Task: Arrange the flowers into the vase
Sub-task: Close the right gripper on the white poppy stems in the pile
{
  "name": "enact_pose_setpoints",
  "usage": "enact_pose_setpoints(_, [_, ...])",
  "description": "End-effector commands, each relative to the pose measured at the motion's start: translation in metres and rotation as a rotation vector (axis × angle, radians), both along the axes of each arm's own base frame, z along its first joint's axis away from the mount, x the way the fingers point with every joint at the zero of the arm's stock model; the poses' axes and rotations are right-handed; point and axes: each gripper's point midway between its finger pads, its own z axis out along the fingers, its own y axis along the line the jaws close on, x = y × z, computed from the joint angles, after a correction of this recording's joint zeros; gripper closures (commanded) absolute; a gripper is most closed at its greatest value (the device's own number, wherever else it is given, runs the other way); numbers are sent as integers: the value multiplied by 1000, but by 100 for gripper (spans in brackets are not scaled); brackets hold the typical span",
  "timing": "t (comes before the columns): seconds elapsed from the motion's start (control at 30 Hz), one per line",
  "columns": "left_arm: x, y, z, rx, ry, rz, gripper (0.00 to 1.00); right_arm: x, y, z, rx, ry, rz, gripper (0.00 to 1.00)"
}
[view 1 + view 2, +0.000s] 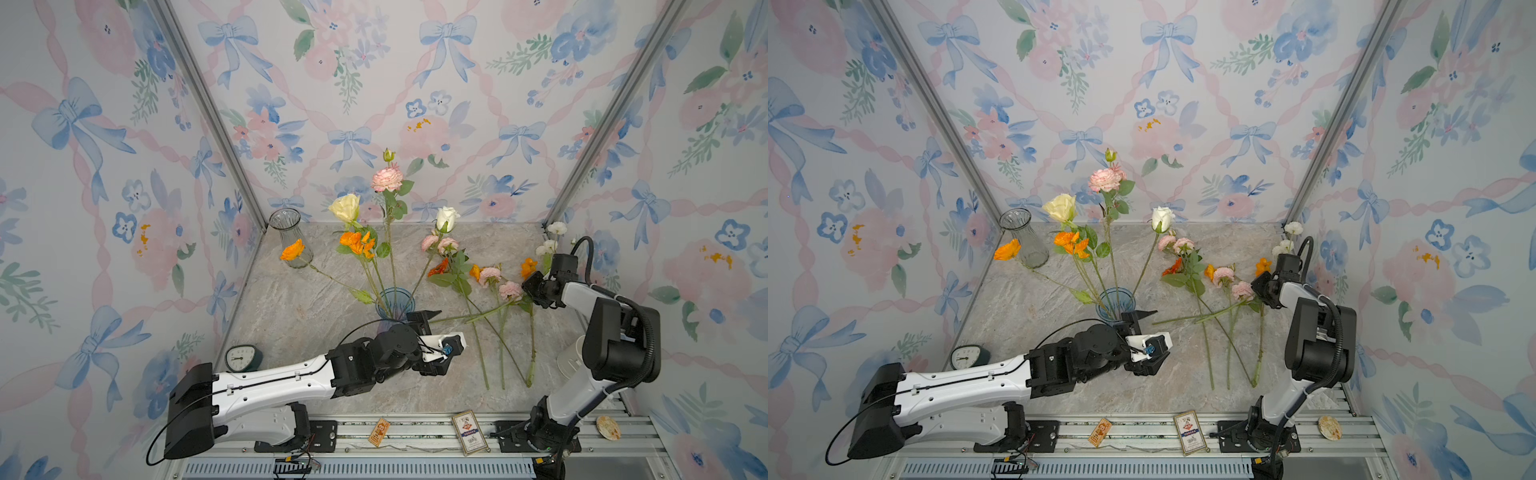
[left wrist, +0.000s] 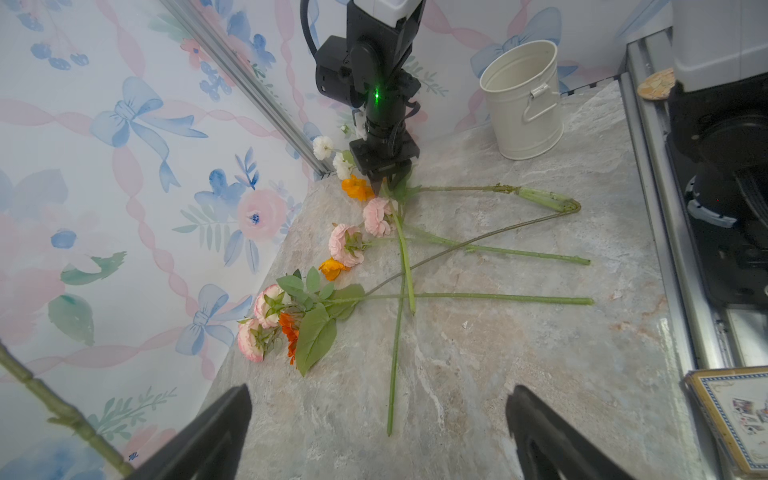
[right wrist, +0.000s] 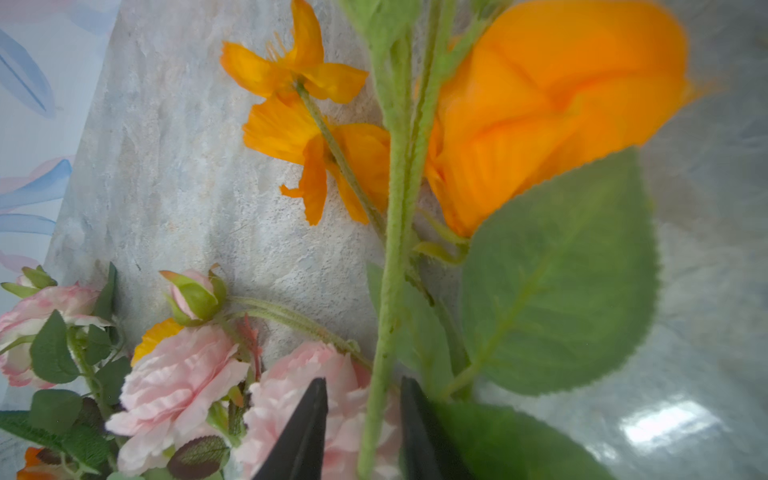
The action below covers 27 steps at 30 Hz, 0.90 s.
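Observation:
A blue glass vase (image 1: 395,302) (image 1: 1116,302) stands mid-table and holds several flowers: a cream rose (image 1: 345,208), a pink rose (image 1: 386,179), a white rose (image 1: 447,218) and orange poppies (image 1: 355,243). More flowers lie to its right: pink roses (image 1: 490,275) (image 2: 345,245) and an orange poppy (image 1: 528,267) (image 3: 552,104). My right gripper (image 1: 530,291) (image 2: 384,185) (image 3: 362,380) is low over some white flowers' green stem (image 3: 395,249). Its jaws straddle the stem with a gap on one side, and they are closing. My left gripper (image 1: 444,338) (image 2: 380,390) hangs wide open and empty just right of the vase.
A clear glass vase (image 1: 289,237) stands at the back left, with a small clock (image 1: 241,357) by the left wall. A white bucket (image 2: 523,99) sits behind my right arm. Card boxes (image 1: 469,432) and a round coaster (image 1: 608,428) lie on the front rail.

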Motion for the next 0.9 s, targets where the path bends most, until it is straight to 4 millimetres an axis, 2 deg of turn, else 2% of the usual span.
enact_pose_setpoints(0.0, [-1,-1,-4,-8,11,-5,2,10,-2,-1,-8,-9,11,69])
enact_pose_setpoints(0.1, [-1,-1,-5,-5,11,-4,2,11,-2,-4,-5,-8,14,74])
enact_pose_setpoints(0.23, [-1,-1,-5,-4,12,-7,2,12,0,-4,8,-10,20,86])
enact_pose_setpoints(0.43, [-1,-1,-5,-2,12,-7,2,12,7,9,-6,-31,33,91])
enact_pose_setpoints(0.67, [-2,0,-1,-10,6,-4,2,13,25,53,-88,-92,56,99])
enact_pose_setpoints(0.7, [-1,1,-1,-10,5,-2,2,13,27,68,-101,-122,56,100])
enact_pose_setpoints(0.87, [-1,2,1,-9,-5,4,2,7,38,110,-178,-187,94,100])
